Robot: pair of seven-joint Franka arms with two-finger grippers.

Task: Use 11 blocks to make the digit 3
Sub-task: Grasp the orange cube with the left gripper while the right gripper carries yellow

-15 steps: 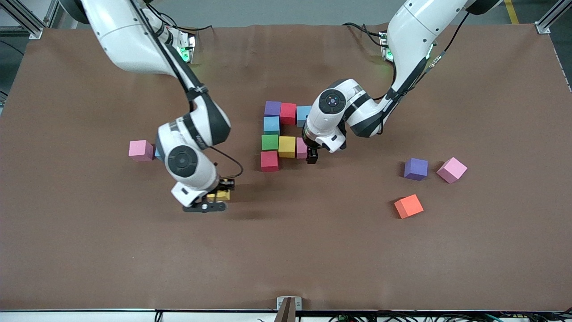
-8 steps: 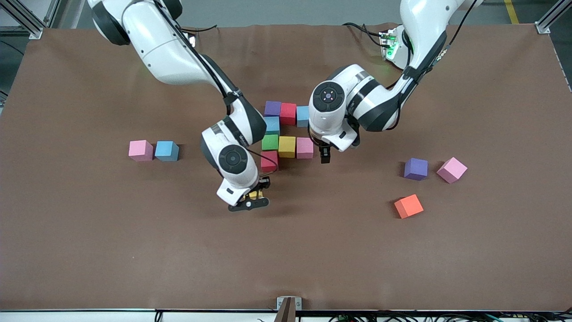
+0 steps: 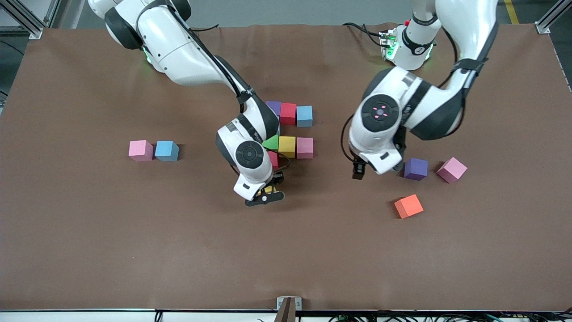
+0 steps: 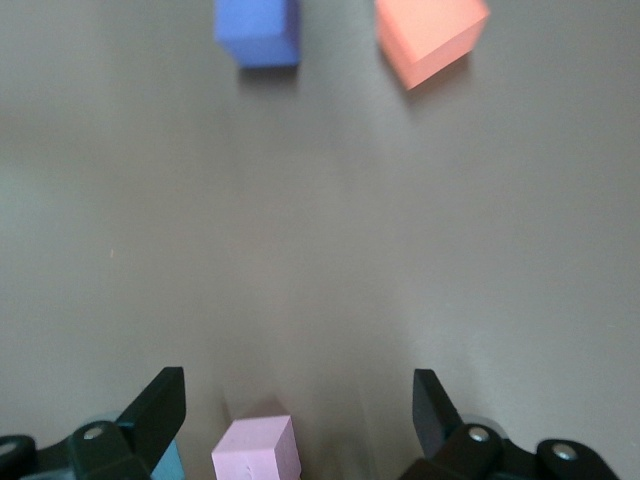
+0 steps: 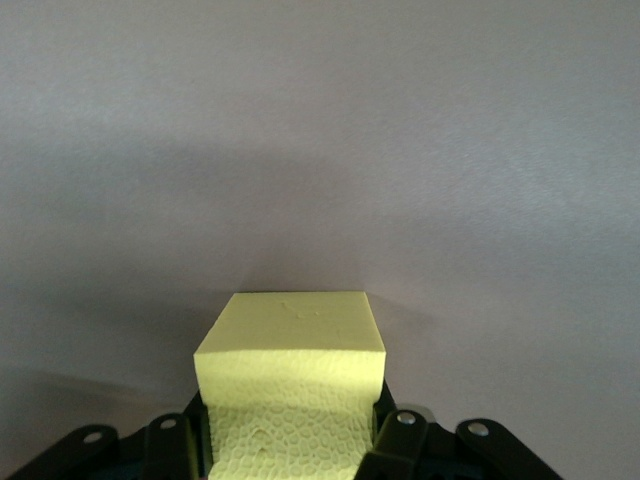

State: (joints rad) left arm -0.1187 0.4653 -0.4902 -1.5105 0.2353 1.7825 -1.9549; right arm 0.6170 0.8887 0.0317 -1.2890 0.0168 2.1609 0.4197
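At the middle of the table [image 3: 89, 250], the partial digit 3 [image 3: 289, 129] shows a top bar of purple, red block [image 3: 288, 113] and blue, and a middle bar of green, yellow and pink block [image 3: 304, 147]; other placed cubes are hidden under the right arm. Just nearer the front camera than this figure, the right tool [image 3: 267, 193] is clenched on a yellow block [image 5: 292, 385], apparently bound for the bottom bar. Judged from this, the figure is roughly two-thirds built. Toward the left arm's end from the figure, the left tool [image 3: 357, 171] hangs released, empty, beside a loose purple block [image 3: 416, 168]; the orange block [image 3: 408, 205] lies near it.
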